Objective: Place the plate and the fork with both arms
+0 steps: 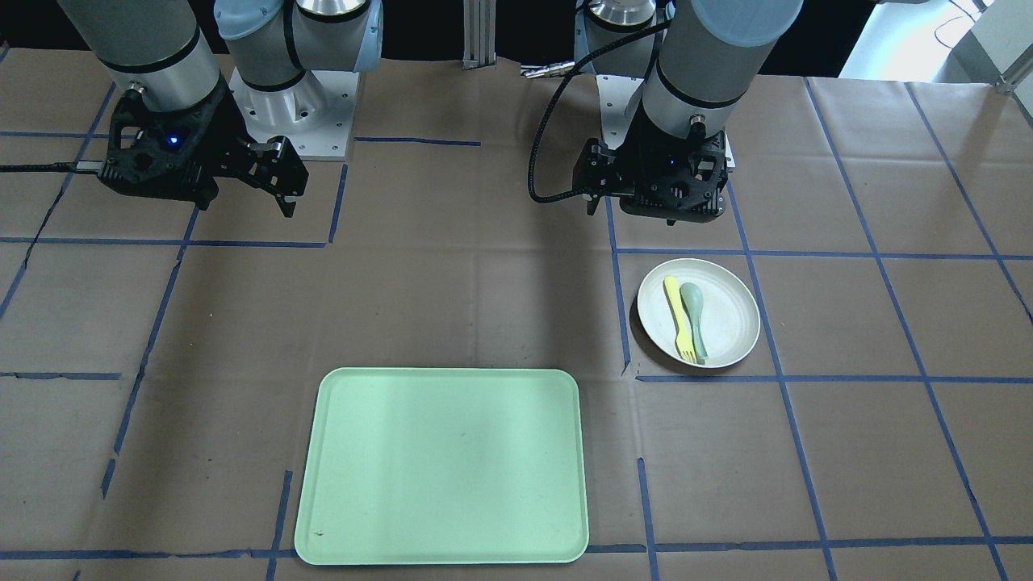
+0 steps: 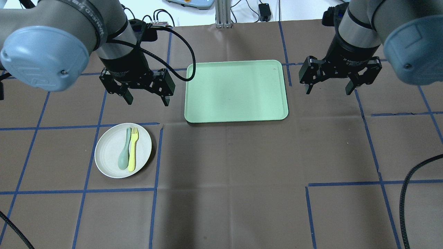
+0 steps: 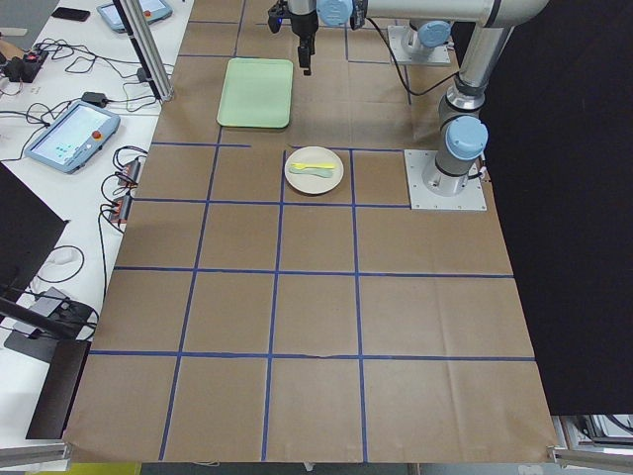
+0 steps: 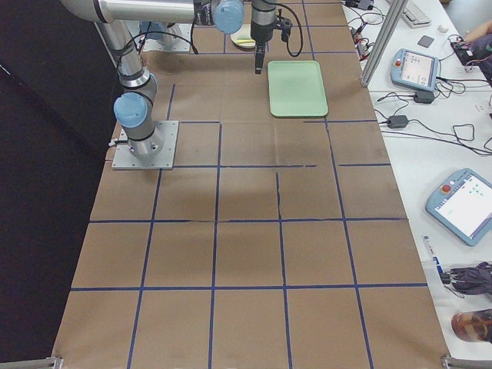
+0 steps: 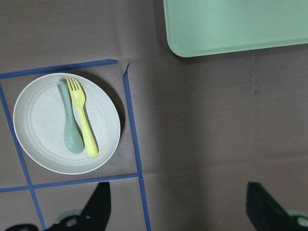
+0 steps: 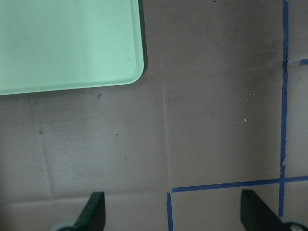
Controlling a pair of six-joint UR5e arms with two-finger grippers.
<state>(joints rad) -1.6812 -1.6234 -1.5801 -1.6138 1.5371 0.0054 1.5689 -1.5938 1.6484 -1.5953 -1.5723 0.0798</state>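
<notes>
The off-white plate (image 2: 108,152) lies on the table on my left side. The pale-yellow fork (image 2: 133,148) and a grey-green spoon (image 2: 124,156) lie side by side on it. In the left wrist view the plate (image 5: 38,125) and the fork (image 5: 83,118) show at the left. My left gripper (image 2: 148,102) hangs open and empty above the table near the plate, apart from it. My right gripper (image 2: 327,91) hangs open and empty to the right of the tray. In the front view the plate (image 1: 730,315) holds the fork (image 1: 678,319).
A rectangular light-green tray (image 2: 237,90) lies between the two grippers at the table's far middle, with nothing on it. Its corner shows in the left wrist view (image 5: 231,24) and in the right wrist view (image 6: 67,43). Blue tape lines cross the brown table cover.
</notes>
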